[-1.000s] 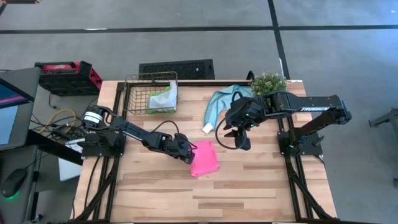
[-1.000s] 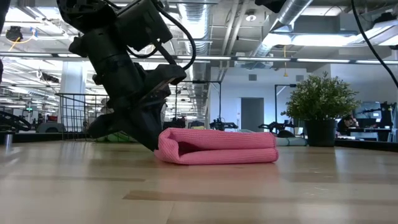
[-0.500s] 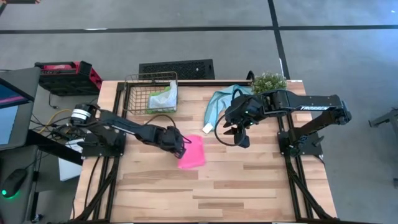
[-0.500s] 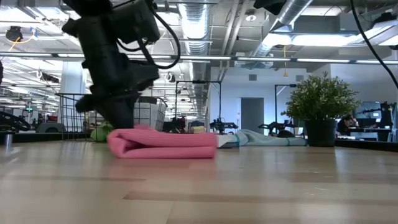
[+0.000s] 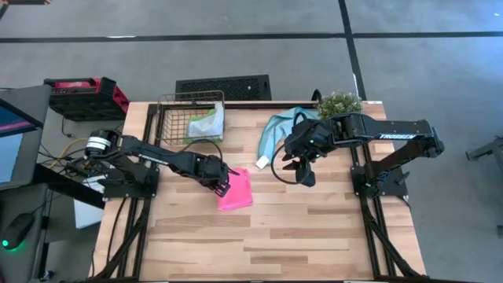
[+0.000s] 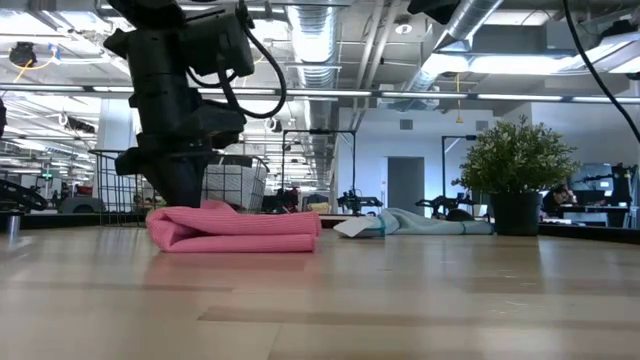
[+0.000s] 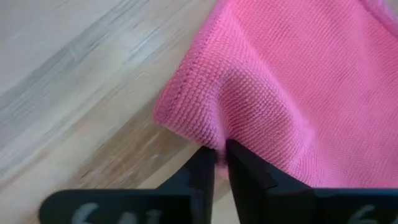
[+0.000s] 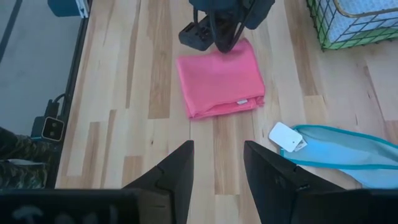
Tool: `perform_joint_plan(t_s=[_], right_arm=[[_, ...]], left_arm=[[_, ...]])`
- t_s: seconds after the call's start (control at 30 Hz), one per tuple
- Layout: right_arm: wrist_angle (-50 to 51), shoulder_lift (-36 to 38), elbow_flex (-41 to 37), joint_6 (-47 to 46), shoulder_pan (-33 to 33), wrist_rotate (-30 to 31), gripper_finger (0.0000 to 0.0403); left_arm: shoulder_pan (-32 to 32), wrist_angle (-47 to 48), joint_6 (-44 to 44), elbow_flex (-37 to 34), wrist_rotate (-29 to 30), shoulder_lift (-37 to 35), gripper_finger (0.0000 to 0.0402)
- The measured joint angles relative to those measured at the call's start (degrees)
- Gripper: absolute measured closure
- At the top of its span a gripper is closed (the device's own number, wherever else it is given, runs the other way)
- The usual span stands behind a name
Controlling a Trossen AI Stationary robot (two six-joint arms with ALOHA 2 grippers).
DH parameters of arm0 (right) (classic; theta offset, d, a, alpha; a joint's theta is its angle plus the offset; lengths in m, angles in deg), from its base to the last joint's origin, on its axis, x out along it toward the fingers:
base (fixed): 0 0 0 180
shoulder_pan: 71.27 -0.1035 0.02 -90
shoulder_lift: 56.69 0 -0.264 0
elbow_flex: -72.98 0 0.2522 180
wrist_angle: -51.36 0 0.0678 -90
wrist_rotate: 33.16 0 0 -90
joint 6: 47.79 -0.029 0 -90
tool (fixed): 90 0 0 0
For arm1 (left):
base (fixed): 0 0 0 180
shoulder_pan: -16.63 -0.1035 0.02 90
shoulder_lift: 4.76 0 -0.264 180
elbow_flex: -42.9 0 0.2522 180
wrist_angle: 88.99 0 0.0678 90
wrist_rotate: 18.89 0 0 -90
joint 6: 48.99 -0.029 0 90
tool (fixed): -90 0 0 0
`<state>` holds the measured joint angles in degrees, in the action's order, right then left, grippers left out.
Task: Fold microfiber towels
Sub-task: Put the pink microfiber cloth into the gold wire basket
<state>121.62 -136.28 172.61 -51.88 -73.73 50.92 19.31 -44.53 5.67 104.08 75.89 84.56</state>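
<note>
Two arms on my screens right now, and the left gripper (image 5: 226, 182) is the busy one: I've got it down at the tabletop with its fingers (image 7: 205, 171) clenched on the left edge of the folded pink towel (image 5: 236, 190), the cloth bunching up right where the tips pinch it. That towel lies flat on the wooden table (image 5: 314, 236) toward the middle, doubled over into a thick pad, its rolled fold clear in the low view (image 6: 235, 228). The right gripper (image 5: 297, 169) hangs above the table to the right of the pink towel, well apart from it, fingers (image 8: 177, 171) spread and holding nothing. Just beside it, toward the back edge, the teal-blue towel (image 5: 279, 128) sprawls unfolded, its white tag (image 5: 262, 161) lying on the wood near the pink one. At the back left sits the wire basket (image 5: 174, 118) with a pale greenish cloth (image 5: 207, 123) heaped inside; I can't make out its exact colour. The potted plant (image 5: 339, 104) stands at the back right corner.
</note>
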Motion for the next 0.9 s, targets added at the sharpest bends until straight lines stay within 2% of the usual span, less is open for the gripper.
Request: perform_joint_plan(t_s=[0.1,0.37,0.67,0.9], right_arm=[[0.01,0.00,0.00,0.00,-0.02,0.00,0.0239],[-0.03,0.00,0.00,0.00,0.00,0.00,0.0239],[-0.05,0.00,0.00,0.00,0.00,0.00,0.0239],[-0.01,0.00,0.00,0.02,-0.01,0.00,0.0239]], left_arm=[[-0.03,-0.37,0.86,0.02,-0.60,0.00,0.0339],[-1.40,-1.70,10.76,0.02,-2.76,0.00,0.0271],[-1.44,-6.37,10.86,0.04,-3.89,0.52,0.0269],[-1.44,-1.19,11.50,0.06,-5.48,-0.53,0.0270]])
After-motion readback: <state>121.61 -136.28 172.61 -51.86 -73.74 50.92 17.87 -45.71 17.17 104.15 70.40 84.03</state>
